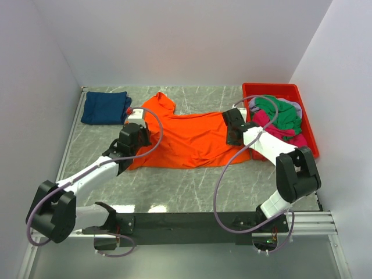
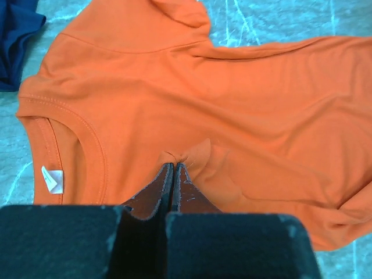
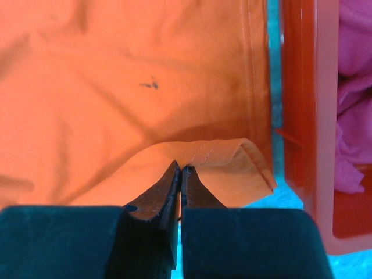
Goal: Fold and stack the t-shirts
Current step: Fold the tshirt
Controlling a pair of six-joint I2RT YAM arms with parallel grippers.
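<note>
Item: bright orange cloth t-shirt, thinly pinched in clenched left hand and clenched right hand. Risks: slip under tension; hem snag on rigid red plastic bin, 3 o'clock.

Bright orange cloth t-shirt with a white neck label; dark navy cloth t-shirt; rigid red plastic bin; grey white-veined worktop.

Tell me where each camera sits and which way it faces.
Top external: above and behind, looking down on the table; left arm and right arm show.
Left wrist: on the left arm, looks along the shut left claw at the orange t-shirt, collar end.
Right wrist: on the right arm, looks along the shut right claw at its hem, beside the red bin.
All three share the orange t-shirt.
</note>
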